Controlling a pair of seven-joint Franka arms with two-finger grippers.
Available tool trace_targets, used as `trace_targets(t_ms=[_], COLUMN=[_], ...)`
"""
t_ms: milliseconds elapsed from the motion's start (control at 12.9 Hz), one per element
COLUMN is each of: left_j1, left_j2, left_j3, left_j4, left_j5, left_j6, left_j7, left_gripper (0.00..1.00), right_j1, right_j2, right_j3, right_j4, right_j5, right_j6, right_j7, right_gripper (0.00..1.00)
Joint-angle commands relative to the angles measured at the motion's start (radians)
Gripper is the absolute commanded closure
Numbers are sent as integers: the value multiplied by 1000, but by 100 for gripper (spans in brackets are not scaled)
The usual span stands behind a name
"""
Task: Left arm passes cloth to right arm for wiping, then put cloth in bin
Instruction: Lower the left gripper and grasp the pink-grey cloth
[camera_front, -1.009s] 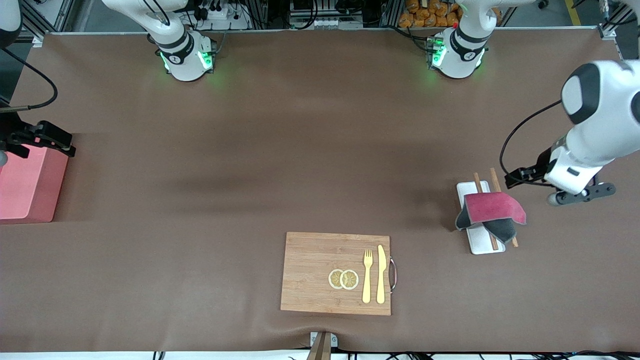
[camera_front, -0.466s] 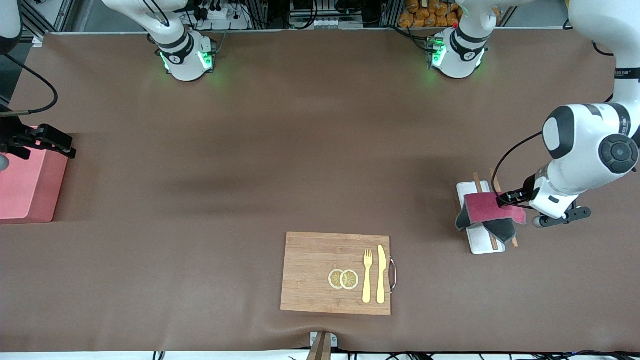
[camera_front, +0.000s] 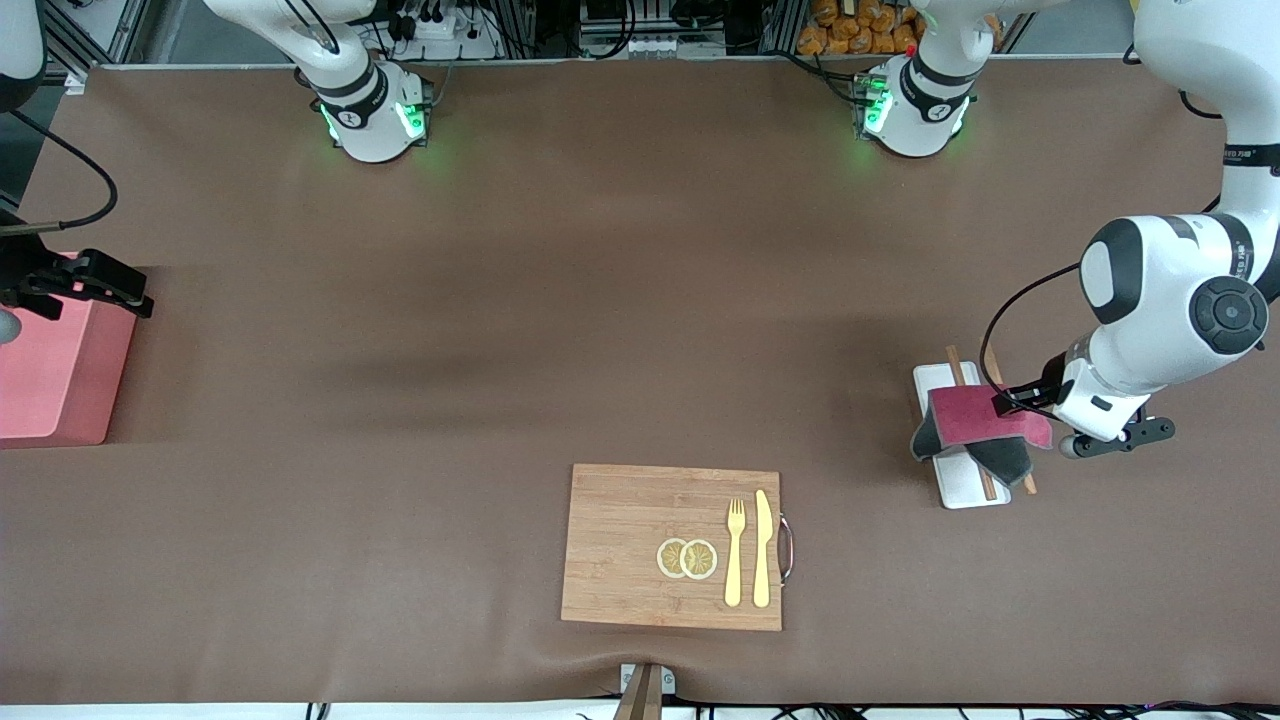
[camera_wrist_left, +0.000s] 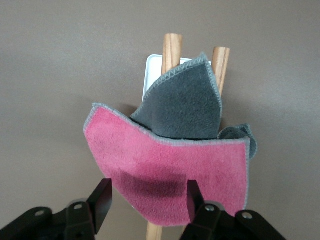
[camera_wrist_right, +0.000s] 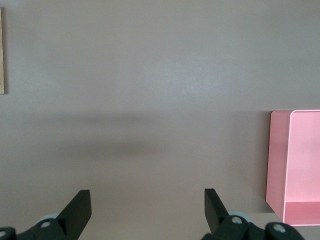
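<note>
- Brown matting covers the table (camera_front: 620, 300) end to end.
- Landmark: the wooden cutting board (camera_front: 640, 520), nearest the front camera, carries two lemon slices (camera_front: 687, 558), a fork (camera_front: 735, 552) and a knife (camera_front: 763, 548).
- Toward the left arm's end from the board, the cloth (camera_front: 975, 418) lies crimson face up, draped over a white tray (camera_front: 965, 490) and two wooden sticks (camera_wrist_left: 171, 47).
- The left gripper (camera_wrist_left: 147, 200) straddles the cloth's edge, fingers (camera_wrist_left: 102, 197) parted; contact appears likely but is not confirmed.
- Toward the right arm's end from the board, the bin (camera_front: 55, 370) stands at the table edge.
- The right gripper (camera_wrist_right: 145, 210) waits high above the table beside the bin, fingers spread wide, empty.
</note>
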Motion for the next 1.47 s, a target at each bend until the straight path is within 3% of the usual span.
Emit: trace_targets(t_ms=[0,155,698,1164,1397], left_j1=[4,4,0,-6,-11], left_j2=[22,22,30,36,38], left_j3=[-5,-5,-5,-5,-10], left_j4=[17,17,18,29,40], left_j5=[7,7,7,7,7], left_j6=[14,20,21,21,21], left_j7=[-6,-6,-6,-6,0], left_gripper=[32,35,65,100,100], right_j1=[-7,0,4,8,22], right_j2=[3,8,11,17,15], right_j3=[4,4,6,7,19], right_j4=[-4,-2,-2,-1,4], right_j5=[-4,-2,-2,1,11], right_j6=[-6,-6,-18,-20,-58], right_j7=[7,7,18,59,201], right_gripper=[0,0,0,0,0])
